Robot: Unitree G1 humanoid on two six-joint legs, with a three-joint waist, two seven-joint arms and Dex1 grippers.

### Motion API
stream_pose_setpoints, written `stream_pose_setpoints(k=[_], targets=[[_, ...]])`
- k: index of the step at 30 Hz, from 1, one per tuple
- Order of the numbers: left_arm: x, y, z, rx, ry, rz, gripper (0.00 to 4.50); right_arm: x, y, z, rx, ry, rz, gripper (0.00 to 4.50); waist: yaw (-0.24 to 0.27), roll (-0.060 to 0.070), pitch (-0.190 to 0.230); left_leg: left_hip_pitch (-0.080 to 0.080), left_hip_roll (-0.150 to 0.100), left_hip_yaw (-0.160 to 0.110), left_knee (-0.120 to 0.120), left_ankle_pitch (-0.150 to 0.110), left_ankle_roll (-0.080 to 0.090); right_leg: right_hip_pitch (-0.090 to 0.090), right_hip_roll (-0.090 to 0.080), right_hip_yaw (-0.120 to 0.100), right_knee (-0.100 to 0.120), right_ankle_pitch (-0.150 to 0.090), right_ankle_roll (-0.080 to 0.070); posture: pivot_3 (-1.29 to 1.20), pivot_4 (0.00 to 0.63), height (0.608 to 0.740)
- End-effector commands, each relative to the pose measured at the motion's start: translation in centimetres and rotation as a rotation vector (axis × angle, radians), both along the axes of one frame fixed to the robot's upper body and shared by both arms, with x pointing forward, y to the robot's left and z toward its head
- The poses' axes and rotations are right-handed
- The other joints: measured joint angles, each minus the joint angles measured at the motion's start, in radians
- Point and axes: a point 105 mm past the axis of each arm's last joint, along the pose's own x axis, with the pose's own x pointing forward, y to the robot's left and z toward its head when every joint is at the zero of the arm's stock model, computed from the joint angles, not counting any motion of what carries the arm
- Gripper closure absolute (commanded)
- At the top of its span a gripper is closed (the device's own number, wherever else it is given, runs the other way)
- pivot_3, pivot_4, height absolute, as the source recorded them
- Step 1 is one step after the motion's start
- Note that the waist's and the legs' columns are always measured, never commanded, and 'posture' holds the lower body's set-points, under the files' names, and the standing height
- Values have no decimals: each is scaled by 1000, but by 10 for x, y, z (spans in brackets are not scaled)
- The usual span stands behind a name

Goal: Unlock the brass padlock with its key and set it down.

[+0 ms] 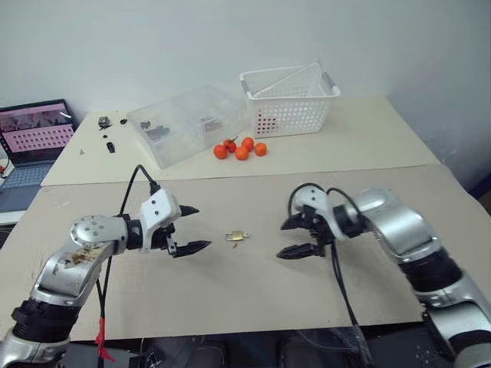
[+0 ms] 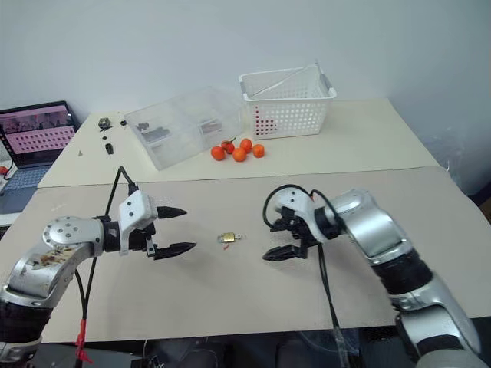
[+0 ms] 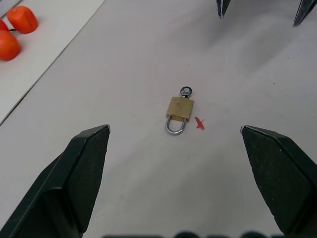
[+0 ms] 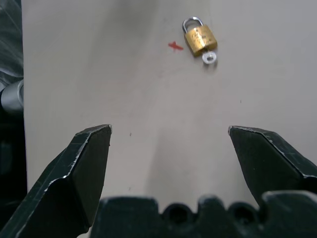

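The brass padlock [image 1: 238, 236] lies flat on the beige table [image 1: 230, 299], midway between my two grippers. In the left wrist view the padlock [image 3: 179, 109] shows its silver shackle at one end. The key [image 3: 186, 91] sticks out of the opposite end, with only its round head visible. My left gripper [image 1: 201, 228] hovers to the padlock's left, open, with nothing between its fingers. My right gripper [image 1: 281, 241] hovers to its right, also open and empty. Neither touches the padlock. The right wrist view shows the padlock [image 4: 200, 38] and key [image 4: 210, 57] well beyond the fingertips.
A small red mark [image 3: 199, 123] sits on the table beside the padlock. Further back are several orange fruits [image 1: 242, 148], a clear plastic box [image 1: 184, 123] and a white basket [image 1: 290, 100]. A laptop [image 1: 31, 142] stands at the far left, with small dark parts [image 1: 107, 134] nearby.
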Motion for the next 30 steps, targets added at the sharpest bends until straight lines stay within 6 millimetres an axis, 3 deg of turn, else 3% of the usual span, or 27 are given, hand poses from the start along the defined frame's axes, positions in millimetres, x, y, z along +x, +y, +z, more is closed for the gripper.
stream_pose_setpoints(k=[1,10,21,30], targets=[[10,-6,-10,42,-55,-61,0,-5,-5,16,36,-20,-3,39,-1,0,0,0,0,1,0,0,0,0,0,0,0,0,0,0,150,740],[49,-43,-28,6,-123,-129,0,-17,-19,19,66,-11,-107,39,-2,-2,0,-4,0,3,3,-1,2,-1,0,1,0,0,0,0,150,740],[55,-64,-44,51,-116,-235,0,-25,-28,21,80,-25,-219,39,-1,-2,-1,-4,1,4,5,-2,4,-1,1,0,1,0,0,0,150,740],[58,-64,-55,87,-104,-222,0,-19,-29,22,81,-52,-262,39,-1,-2,-1,-4,0,4,6,-3,5,0,1,0,1,0,0,0,150,740]])
